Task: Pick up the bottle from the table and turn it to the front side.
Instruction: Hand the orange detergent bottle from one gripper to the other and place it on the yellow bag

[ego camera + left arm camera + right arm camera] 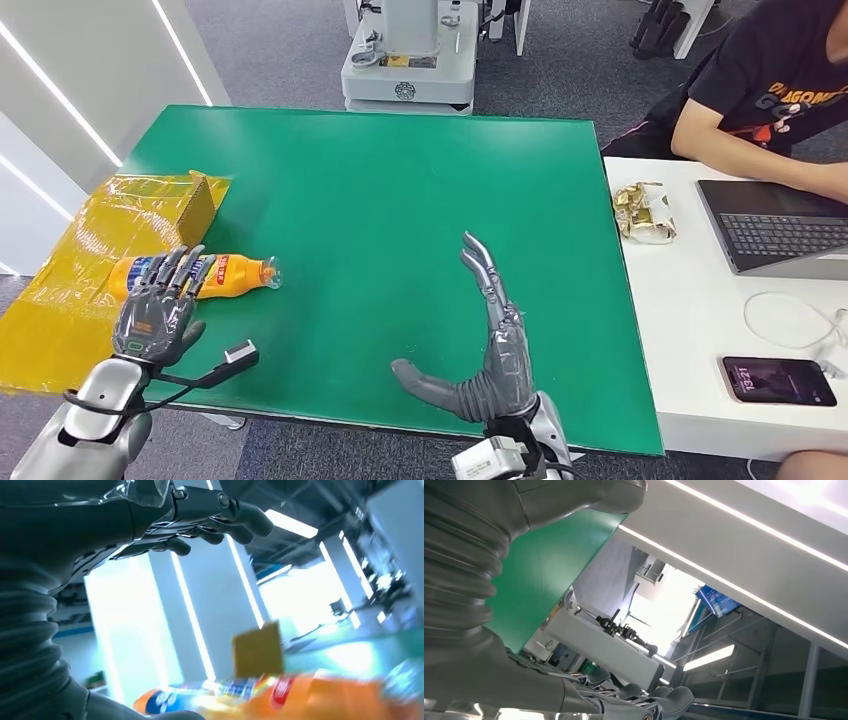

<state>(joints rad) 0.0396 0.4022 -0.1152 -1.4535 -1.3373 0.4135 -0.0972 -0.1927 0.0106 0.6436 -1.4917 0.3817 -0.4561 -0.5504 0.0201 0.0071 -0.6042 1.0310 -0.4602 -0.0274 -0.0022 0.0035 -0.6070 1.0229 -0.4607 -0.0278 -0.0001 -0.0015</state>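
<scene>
**Left hand poised over a bottle lying on its side**

The bottle (215, 274) is the landmark: an orange plastic one, wrapped in a glossy label of blue, orange and red, lying flat on the smooth green table (400, 200). Its neck and cap end point toward the middle of the table; its base end sits at the edge of a crinkled yellow plastic sheet (70, 290) that spreads away from the bottle over the table's corner. Just behind the bottle, on that sheet, stands a small brown cardboard flap (200, 205), flat and squarish.

The left hand (160, 305), dark metal with jointed fingers and a ribbed grey cover at the wrist, hovers on the robot's side of the bottle. Its fingers are spread and reach over the label. In the left wrist view the fingers (220, 515) arch apart above the blurred orange body, and nothing is gripped; whether the fingertips touch the label cannot be told.

The right hand (495, 340) stands well apart from the bottle, out past its cap end, over the bare green surface. It is opened wide and flat, fingers straight, thumb stuck out toward the bottle's side, holding nothing.
</scene>
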